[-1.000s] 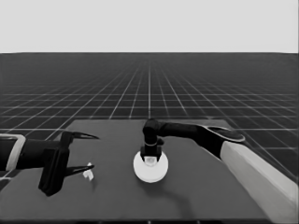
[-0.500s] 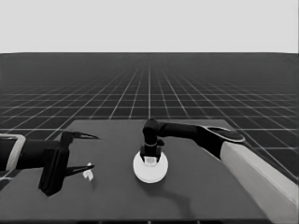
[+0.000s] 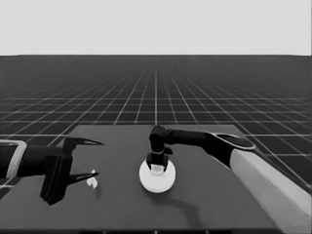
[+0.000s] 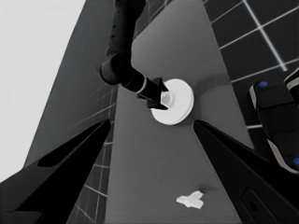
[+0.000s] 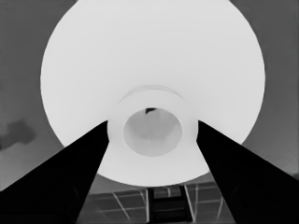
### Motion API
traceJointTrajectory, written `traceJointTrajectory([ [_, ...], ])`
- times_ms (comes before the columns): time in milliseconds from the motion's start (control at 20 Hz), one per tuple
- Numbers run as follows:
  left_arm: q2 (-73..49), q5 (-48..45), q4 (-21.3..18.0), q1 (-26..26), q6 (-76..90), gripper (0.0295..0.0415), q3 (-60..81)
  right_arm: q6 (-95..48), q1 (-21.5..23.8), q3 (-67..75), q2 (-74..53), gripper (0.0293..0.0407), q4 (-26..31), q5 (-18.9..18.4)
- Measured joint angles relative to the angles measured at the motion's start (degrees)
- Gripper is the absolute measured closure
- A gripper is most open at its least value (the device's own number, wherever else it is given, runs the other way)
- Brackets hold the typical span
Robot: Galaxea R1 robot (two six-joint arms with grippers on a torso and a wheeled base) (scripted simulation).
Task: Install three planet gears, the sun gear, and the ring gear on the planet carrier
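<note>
My right jaws (image 3: 157, 165) stand over the middle of the surface (image 3: 219, 195), pointing straight down at the larger round part (image 3: 157, 176), which lies flat there. My two fingers are spread to either side of the raised collar around its central hole, and I cannot tell whether they press on it or merely flank it. No gears and no smaller round part show anywhere; only this one big white disc is to be seen.

My left jaws (image 3: 83, 158) wait over the left end of the surface, fingers wide apart and holding nothing. A thin white piece (image 3: 92, 181) lies on the surface just beneath the lower fingertip, not gripped.

Nothing stands between my right arm and the disc. I see no lettering, label or mark on any part.

The right wrist view fills with the larger round part (image 5: 154, 70) and shows the collar and the hole between my finger wedges, which the head view shows only small. The left wrist view shows the disc (image 4: 180, 100) from the side, thick-rimmed, with my right jaws (image 4: 156, 95) at its centre, the thin white piece (image 4: 190, 199) nearer, and dark machinery with small blue lights (image 4: 280, 121) past the surface edge.
</note>
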Motion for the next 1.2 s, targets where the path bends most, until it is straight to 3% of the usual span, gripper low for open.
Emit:
traceJointTrajectory([
  [1200,0.0,0.0,0.0,0.0,0.0,0.0326,0.0,12.0,0.0,0.0,0.0,0.0352,0.0,0.0],
])
